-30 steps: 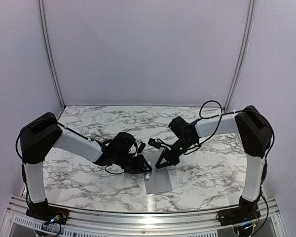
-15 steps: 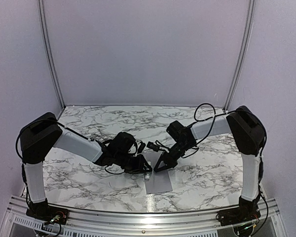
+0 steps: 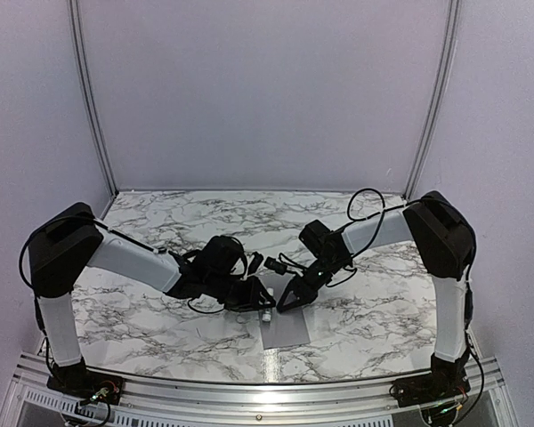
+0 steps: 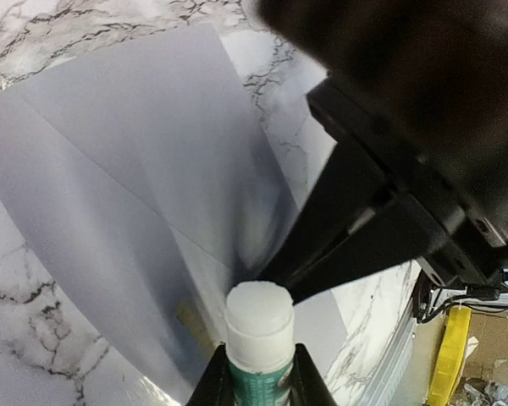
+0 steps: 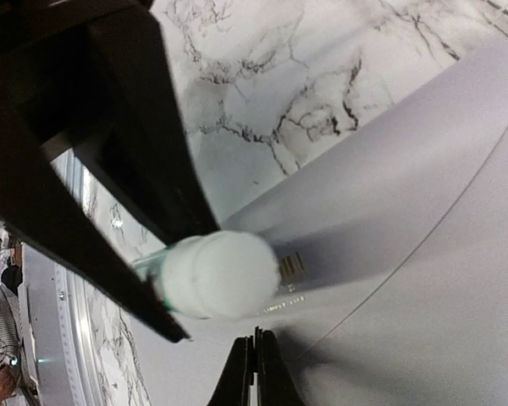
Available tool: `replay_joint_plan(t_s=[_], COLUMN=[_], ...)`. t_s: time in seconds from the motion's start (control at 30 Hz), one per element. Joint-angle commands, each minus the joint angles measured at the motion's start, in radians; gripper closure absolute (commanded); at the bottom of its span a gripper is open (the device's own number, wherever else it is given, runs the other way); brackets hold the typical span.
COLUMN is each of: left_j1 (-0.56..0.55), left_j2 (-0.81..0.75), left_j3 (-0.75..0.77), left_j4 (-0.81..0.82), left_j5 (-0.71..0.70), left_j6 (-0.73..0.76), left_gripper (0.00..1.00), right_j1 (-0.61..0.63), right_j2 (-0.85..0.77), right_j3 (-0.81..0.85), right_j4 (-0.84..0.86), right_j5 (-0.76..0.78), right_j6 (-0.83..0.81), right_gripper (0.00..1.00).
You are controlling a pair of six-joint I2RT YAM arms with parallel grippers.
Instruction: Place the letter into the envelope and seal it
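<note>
The envelope lies flat at the middle of the table's near edge. It is grey, with a small gold printed mark and a diagonal crease across it. I judge it light, thin and limp, and prone to sliding on the marble, so I would pin its face and lift it by the flap edge. My left gripper pinches a green-and-white glue stick above it. My right gripper is pressed together and empty, with its tips at the paper. I cannot see the letter.
</note>
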Motion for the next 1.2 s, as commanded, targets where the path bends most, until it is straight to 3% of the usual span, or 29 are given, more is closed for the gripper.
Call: replay_joint_plan(t_s=[0.0,0.33,1.17], left_j1=[-0.027,-0.062,-0.062], left_j2=[-0.089,-0.067,0.007], left_j3=[-0.037,-0.099,-0.103], left_j4=[0.013,0.041,0.055], left_j5=[-0.022,-0.052,-0.047], left_j6=[0.008,-0.079,-0.123], left_gripper=[1.00,1.00,1.00], right_j1=[0.008,0.007,0.042], right_j2=[0.024,0.013,-0.004], right_j3=[-0.010,-0.022,-0.013], right_j4=[0.036,0.046,-0.016], right_j5=[0.101,0.107,0.008], right_j6=[0.045,0.062,-0.006], right_gripper=[0.98,0.98,0.97])
